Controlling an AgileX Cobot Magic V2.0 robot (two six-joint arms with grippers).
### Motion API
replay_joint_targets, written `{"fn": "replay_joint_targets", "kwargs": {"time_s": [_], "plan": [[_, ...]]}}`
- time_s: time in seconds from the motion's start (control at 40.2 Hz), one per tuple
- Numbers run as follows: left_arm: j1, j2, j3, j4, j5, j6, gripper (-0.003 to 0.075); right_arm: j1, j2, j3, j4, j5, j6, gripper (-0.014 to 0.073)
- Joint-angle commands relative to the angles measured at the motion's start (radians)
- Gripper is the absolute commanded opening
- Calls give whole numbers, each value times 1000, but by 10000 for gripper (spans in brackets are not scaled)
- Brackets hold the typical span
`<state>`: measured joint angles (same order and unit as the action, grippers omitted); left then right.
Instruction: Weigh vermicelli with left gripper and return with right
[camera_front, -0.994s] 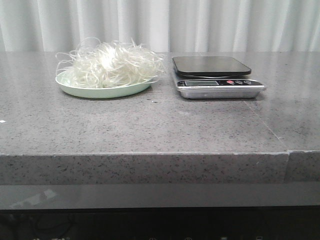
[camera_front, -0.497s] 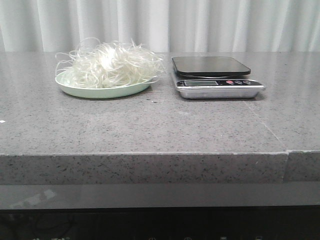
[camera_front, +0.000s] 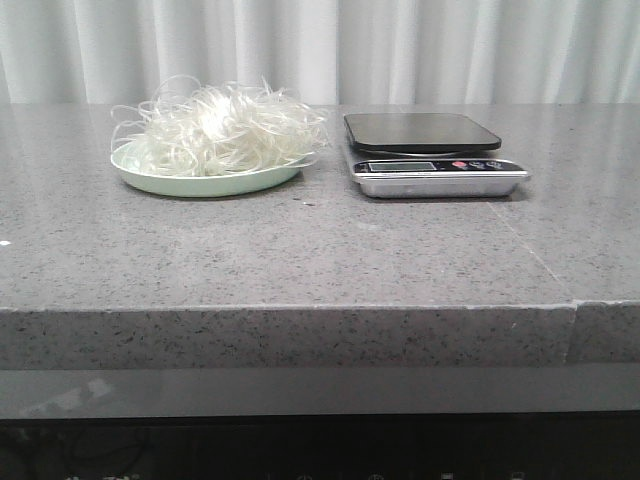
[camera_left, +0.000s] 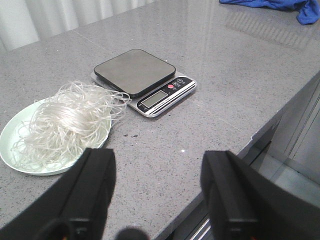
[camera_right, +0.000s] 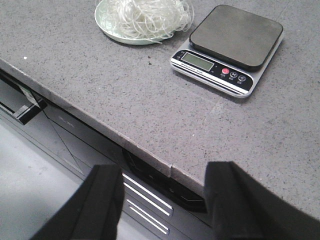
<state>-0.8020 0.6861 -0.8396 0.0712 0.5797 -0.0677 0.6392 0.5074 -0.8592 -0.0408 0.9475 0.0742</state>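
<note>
The vermicelli (camera_front: 222, 128) is a fluffy bundle of thin white strands heaped on a pale green plate (camera_front: 150, 180) at the table's back left. It also shows in the left wrist view (camera_left: 65, 122) and the right wrist view (camera_right: 147, 14). A digital scale (camera_front: 430, 152) with a bare dark platform stands to its right; it shows too in the left wrist view (camera_left: 142, 75) and the right wrist view (camera_right: 230, 42). My left gripper (camera_left: 157, 165) is open and empty, above the table's front edge. My right gripper (camera_right: 162, 180) is open and empty, in front of the table edge. Neither gripper shows in the front view.
The grey stone table (camera_front: 300, 250) has a front edge with a seam near its right end (camera_front: 575, 305). A blue cloth (camera_left: 280, 6) lies at the far end of the table in the left wrist view. Dark drawers (camera_right: 150, 200) sit below the table edge.
</note>
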Motion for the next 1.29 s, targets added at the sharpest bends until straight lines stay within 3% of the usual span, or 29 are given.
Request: {"fn": "replay_joint_targets", "kwargs": {"time_s": [0.0,0.398,1.267], "plan": [[-7,0,-26,-5,-74,-8,399,-7,3,-24,-13,-59,4,467],[-7,0,-26,-5,-74,-8,150,-7,3,-24,-13,-59,4,183],[17,-5,-22,15,-77,-8,155,-7,3,-24,-13,-58,4,164]]}}
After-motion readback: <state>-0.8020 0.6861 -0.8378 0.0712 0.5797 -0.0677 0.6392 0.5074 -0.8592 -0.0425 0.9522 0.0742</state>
